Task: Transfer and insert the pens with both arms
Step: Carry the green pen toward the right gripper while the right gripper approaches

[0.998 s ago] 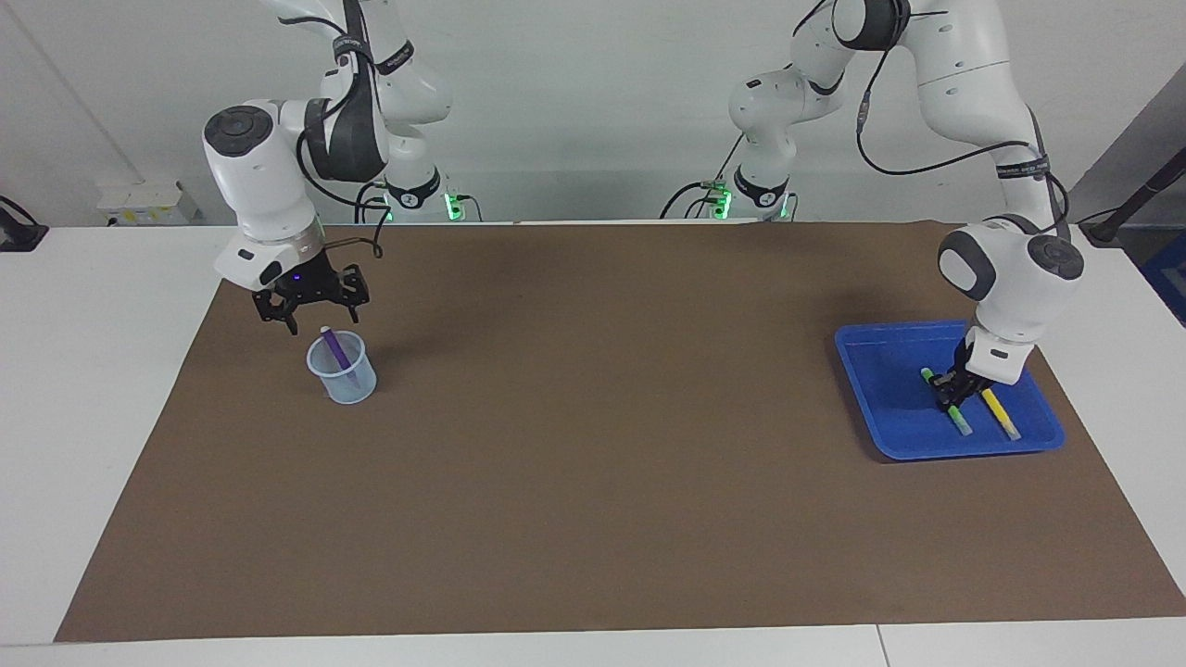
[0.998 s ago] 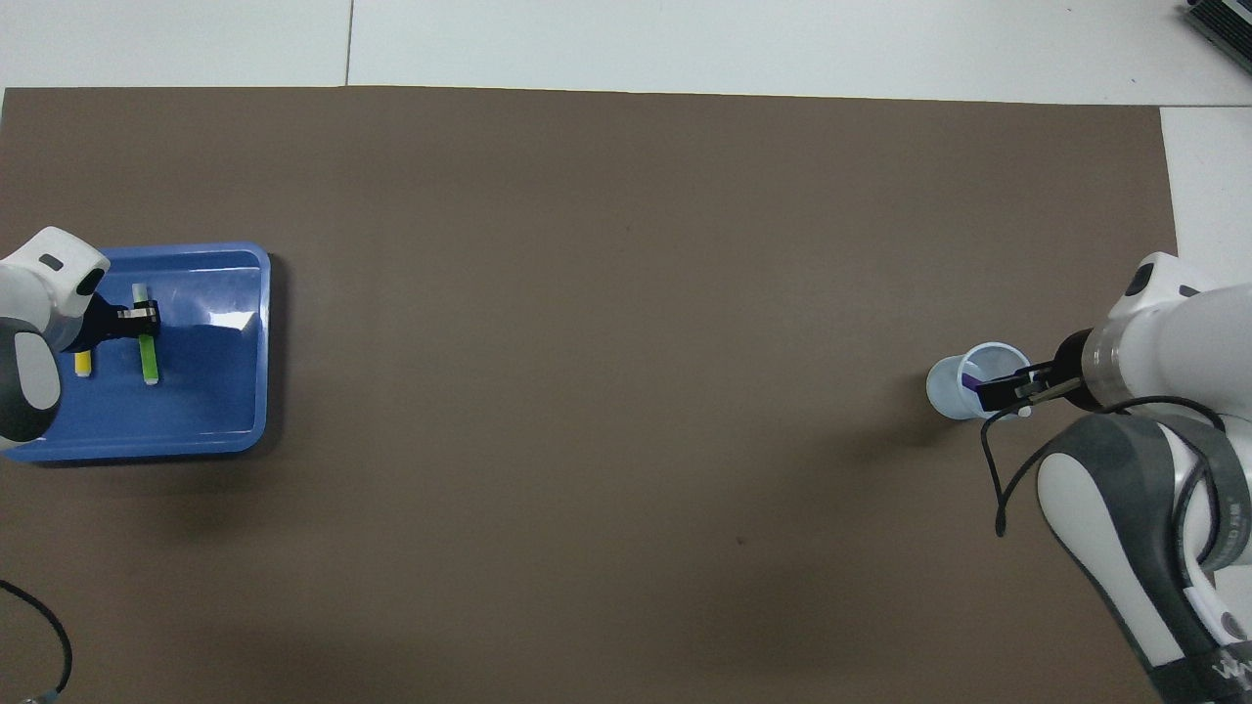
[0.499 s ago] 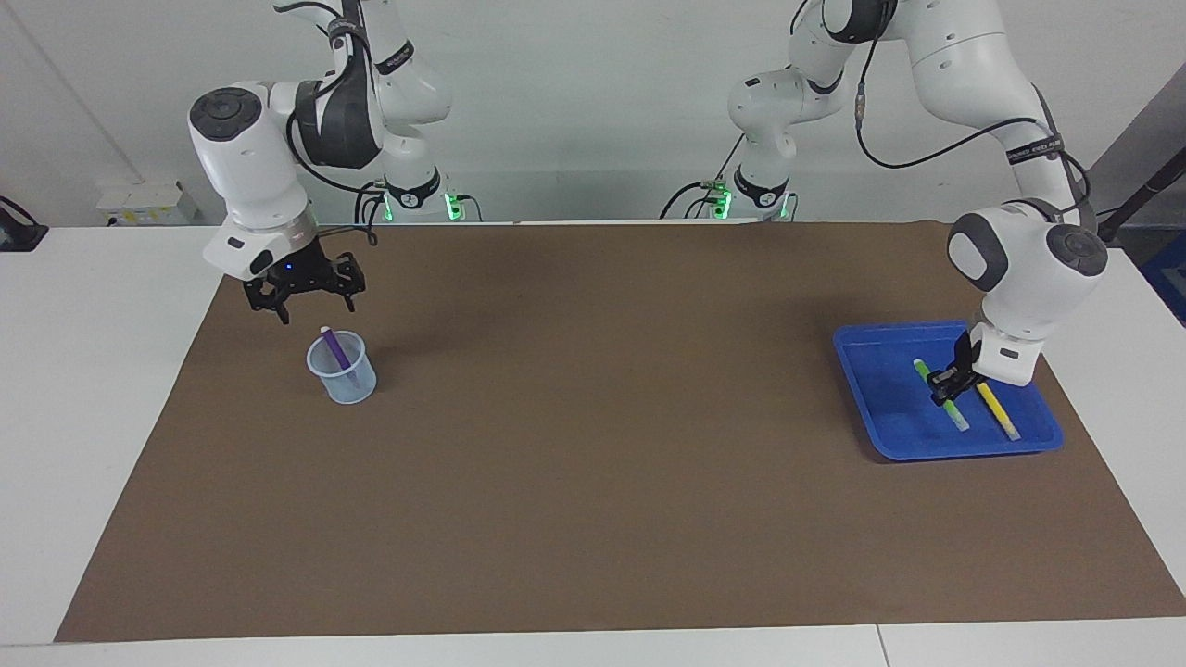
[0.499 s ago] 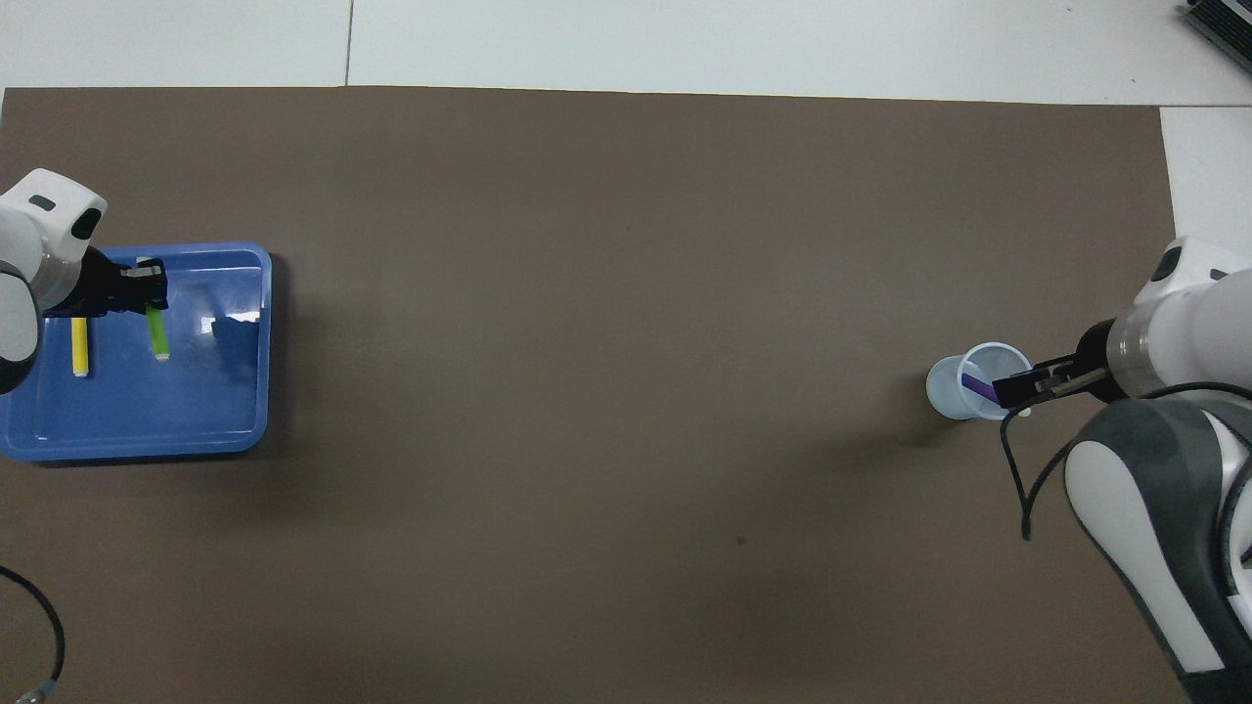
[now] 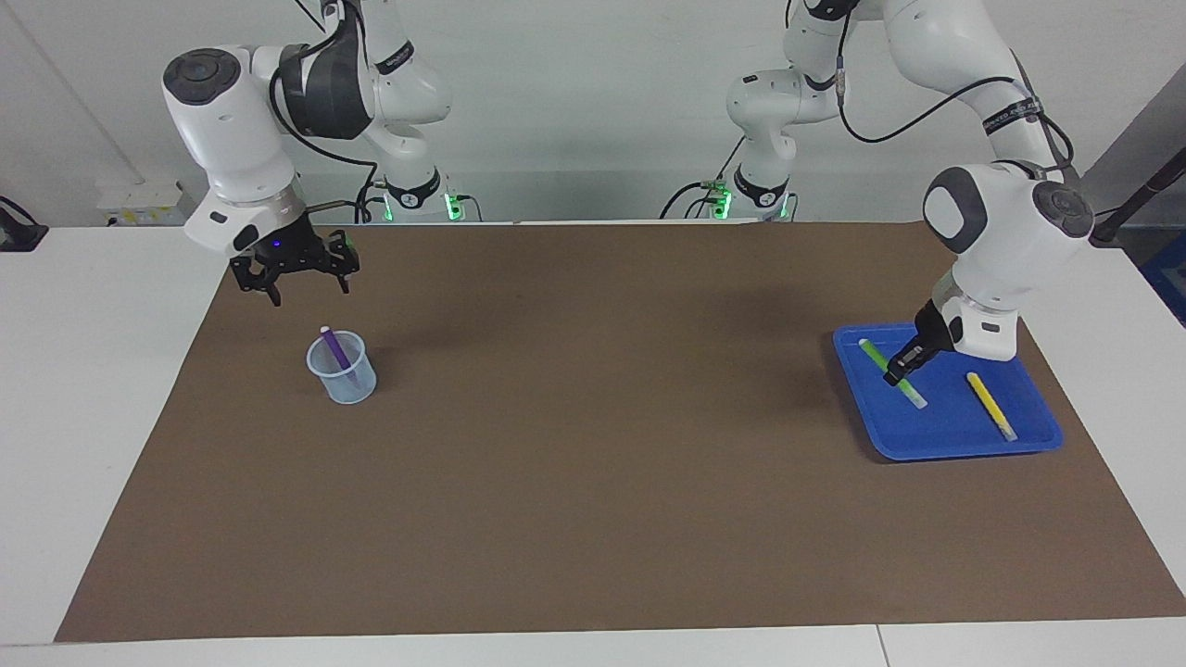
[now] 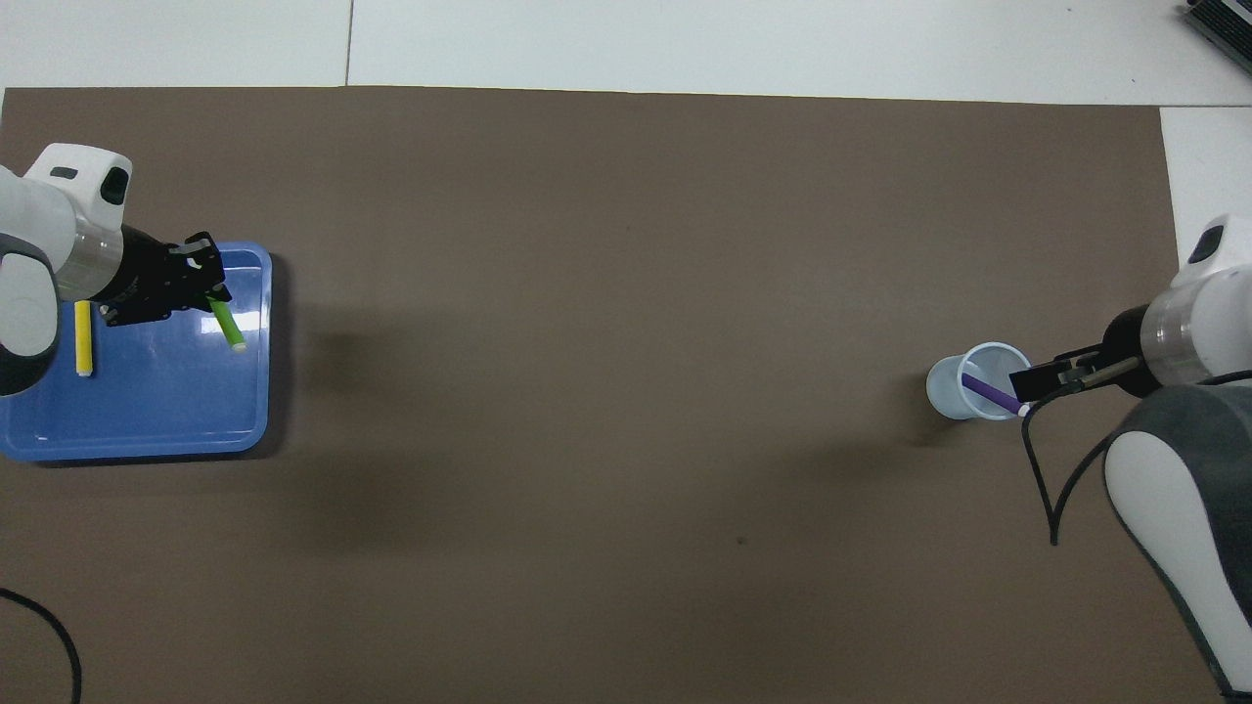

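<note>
left arm: bent down over the blue tray (image 5: 1038, 443), wrist tilted toward the middle of the table
left gripper (image 5: 901, 371): closed on the green pen (image 5: 889, 372), lifted clear above the tray floor, pen slanting with its pale end lowest
right arm: raised at its own end of the table, wrist pointing straight down
right gripper (image 5: 295, 278): claw spread wide, holding nothing, hanging in the air near the cup (image 5: 343, 369) (above it and off to one side, not touching)
blue tray: on the brown mat (image 5: 593, 445) at the left arm's end; the yellow pen (image 5: 990, 405) lies flat in it, apart from the green one
cup: clear plastic, upright on the mat at the right arm's end; the purple pen (image 5: 336, 353) leans inside, pale tip sticking above the rim
</note>
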`<state>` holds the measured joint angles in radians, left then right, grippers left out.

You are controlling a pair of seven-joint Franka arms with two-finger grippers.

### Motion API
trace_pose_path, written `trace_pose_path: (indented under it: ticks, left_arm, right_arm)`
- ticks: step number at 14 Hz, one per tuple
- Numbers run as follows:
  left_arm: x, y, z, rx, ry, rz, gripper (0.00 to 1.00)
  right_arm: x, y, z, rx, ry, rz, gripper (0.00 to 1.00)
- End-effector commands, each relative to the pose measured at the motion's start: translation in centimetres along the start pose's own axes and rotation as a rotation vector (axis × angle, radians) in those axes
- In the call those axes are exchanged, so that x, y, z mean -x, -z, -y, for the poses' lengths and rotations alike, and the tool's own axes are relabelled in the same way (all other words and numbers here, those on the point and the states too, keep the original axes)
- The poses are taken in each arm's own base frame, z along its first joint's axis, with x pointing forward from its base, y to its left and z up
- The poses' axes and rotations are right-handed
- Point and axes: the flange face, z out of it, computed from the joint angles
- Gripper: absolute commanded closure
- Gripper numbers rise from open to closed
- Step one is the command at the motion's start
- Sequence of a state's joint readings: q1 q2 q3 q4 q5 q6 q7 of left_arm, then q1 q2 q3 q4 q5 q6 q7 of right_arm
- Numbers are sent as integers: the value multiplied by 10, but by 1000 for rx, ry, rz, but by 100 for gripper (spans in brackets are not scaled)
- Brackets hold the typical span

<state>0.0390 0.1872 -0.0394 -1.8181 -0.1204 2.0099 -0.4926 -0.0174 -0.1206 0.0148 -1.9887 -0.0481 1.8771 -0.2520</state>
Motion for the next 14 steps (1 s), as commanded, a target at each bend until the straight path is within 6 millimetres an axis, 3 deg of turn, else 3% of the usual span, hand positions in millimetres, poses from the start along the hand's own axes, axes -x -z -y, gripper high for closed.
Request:
trace_pose_path:
  ticks: [1, 5, 8, 14]
  left_arm:
    - [40, 28, -24, 48, 140, 81, 100]
    - [113, 57, -84, 101, 311, 177, 100]
    - [160, 69, -128, 162, 441, 254, 100]
    - [240, 94, -187, 243, 621, 317, 100]
  right_arm:
    - [-4, 16, 16, -58, -30, -14, 0]
    - [-14, 42, 43, -141, -83, -49, 0]
    - [-17, 48, 58, -274, -110, -80, 0]
    - [-25, 58, 80, -516, -168, -135, 0]
